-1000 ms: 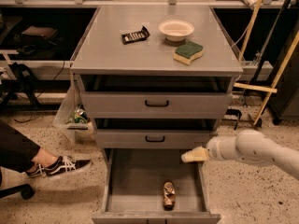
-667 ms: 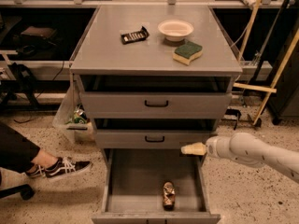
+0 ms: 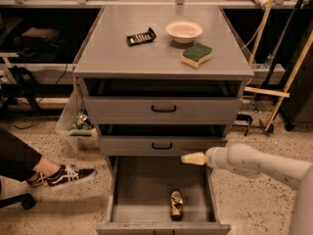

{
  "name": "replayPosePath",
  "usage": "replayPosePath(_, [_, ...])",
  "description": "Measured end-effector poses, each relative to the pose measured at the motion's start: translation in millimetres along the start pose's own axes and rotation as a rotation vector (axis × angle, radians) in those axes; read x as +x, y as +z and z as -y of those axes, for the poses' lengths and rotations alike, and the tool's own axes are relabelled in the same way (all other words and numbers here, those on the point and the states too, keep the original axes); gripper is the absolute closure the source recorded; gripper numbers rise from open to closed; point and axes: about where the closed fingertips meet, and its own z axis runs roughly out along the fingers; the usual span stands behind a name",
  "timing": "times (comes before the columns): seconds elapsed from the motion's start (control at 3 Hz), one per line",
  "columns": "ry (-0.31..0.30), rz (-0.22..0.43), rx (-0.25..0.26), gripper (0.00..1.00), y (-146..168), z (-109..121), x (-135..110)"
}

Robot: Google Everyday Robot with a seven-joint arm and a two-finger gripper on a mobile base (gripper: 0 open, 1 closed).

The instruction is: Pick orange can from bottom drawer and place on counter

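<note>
The orange can (image 3: 176,204) lies on its side near the front of the open bottom drawer (image 3: 142,190), a little right of the middle. My gripper (image 3: 192,158) hangs above the drawer's back right part, pointing left, well above and behind the can. It sits just under the front of the middle drawer. The grey counter (image 3: 146,55) tops the cabinet.
On the counter sit a white bowl (image 3: 184,31), a green-and-yellow sponge (image 3: 196,56) and a dark snack packet (image 3: 141,36). A person's leg and sneaker (image 3: 61,175) rest on the floor at left. Wooden poles (image 3: 288,72) lean at right.
My arm has shifted left, carrying the gripper further over the open bottom drawer. The can has not moved.
</note>
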Motion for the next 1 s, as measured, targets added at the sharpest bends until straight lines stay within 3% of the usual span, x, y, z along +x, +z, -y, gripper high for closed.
replayPosePath(0.33, [0.060,-0.054,-0.013,0.00,79,-43,49])
replayPosePath(0.67, [0.060,-0.056,-0.015,0.00,79,-43,49])
replayPosePath(1.0, [0.093,-0.120,0.005,0.00,117,-33,75])
